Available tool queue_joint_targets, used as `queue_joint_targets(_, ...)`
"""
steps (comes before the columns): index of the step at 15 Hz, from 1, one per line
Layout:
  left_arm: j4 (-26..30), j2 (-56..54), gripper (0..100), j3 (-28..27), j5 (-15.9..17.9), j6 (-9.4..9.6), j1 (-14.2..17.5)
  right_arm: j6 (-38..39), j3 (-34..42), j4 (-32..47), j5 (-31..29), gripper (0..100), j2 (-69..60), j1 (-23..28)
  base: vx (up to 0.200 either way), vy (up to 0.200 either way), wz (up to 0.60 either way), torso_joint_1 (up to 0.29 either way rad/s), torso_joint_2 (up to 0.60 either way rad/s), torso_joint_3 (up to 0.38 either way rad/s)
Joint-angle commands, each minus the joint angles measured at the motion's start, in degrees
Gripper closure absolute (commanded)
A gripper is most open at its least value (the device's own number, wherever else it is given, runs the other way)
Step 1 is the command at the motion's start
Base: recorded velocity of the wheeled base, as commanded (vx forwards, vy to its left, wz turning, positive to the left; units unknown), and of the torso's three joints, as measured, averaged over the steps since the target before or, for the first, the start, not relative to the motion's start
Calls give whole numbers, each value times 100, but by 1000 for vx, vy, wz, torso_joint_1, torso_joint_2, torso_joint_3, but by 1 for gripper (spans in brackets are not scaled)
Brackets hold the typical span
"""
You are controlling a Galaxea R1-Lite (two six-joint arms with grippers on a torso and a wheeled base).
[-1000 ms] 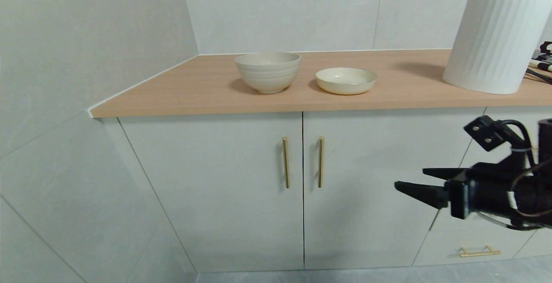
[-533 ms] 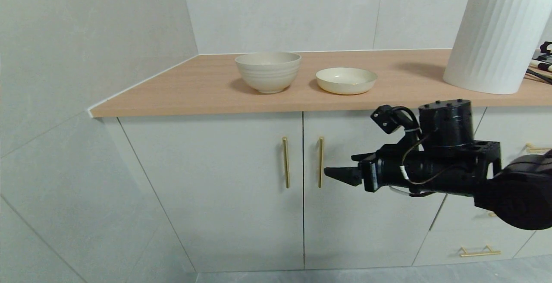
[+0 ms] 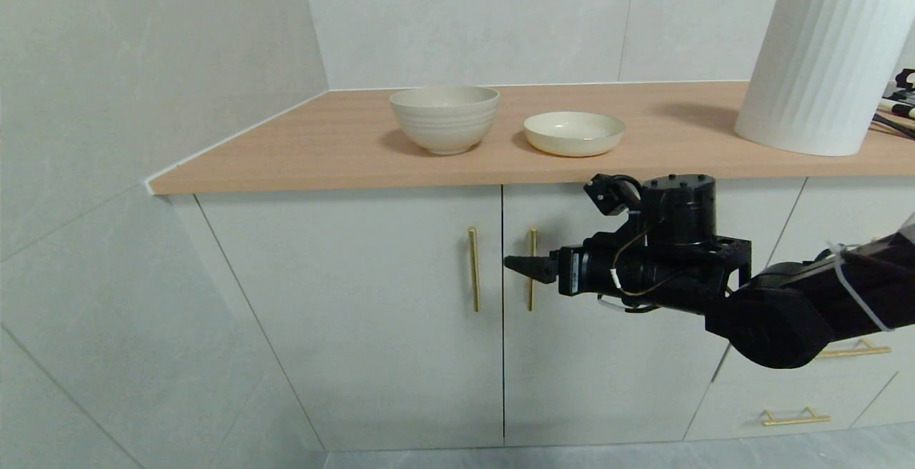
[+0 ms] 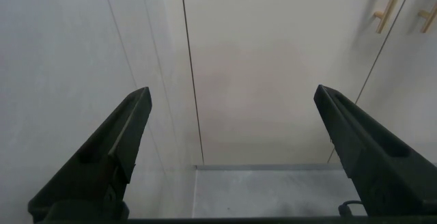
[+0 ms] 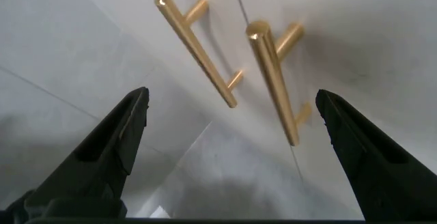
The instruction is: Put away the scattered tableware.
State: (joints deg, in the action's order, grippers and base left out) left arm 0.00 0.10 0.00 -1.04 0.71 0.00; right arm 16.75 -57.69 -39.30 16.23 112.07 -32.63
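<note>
Hands come first, being nearest. The right hand [image 3: 511,263] is held out level in front of the lower cabinet, its two dark fingers spread wide with nothing between them. Its tips sit at the seam between the two pale cabinet doors [image 3: 357,312], crossing in front of the right-door handle [image 3: 532,269]; I cannot tell whether they touch it. The left-door handle [image 3: 473,269] stands just past the tips. Both are slim upright brass bars. The left hand [image 4: 232,93] is also spread wide and empty, facing a plain pale panel and a strip of floor.

Above the right hand, on the wood-grain desk [image 3: 322,147], stands the tableware. The bowl [image 3: 444,119] is up and beyond the fingertips. It is deep, round and off-white, with faint rings around its side, and it stands upright. Just beside it, not touching and more nearly over the hand's wrist, is the dish [image 3: 574,133]: shallow, cream and glossy inside.

Farther along the desk, over the arm's side, stands a tall ribbed white container [image 3: 815,68]. Below the arm a brass drawer pull [image 3: 795,417] shows.
</note>
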Motion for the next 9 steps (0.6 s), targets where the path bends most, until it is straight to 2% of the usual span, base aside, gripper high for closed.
queue_joint_targets(1, 0, 8, 0, 0, -2, 0, 0, 21, -15, -34, 3, 0, 157, -76, 0, 0, 0, 0, 0, 0)
queue_joint_targets(4, 0, -1, 0, 0, -2, 0, 0, 162, -32, -78, 12, 0, 254, -147, 0, 0, 0, 0, 0, 0)
queue_joint_targets(7, 0, -1, 0, 0, -2, -9, 0, 232, -23, -684, -41, 0, 571, -156, 0, 0, 0, 0, 0, 0)
queue_joint_targets(9, -9, -1, 0, 0, -2, -9, 0, 329, -23, -772, -102, 0, 614, -156, 0, 0, 0, 0, 0, 0)
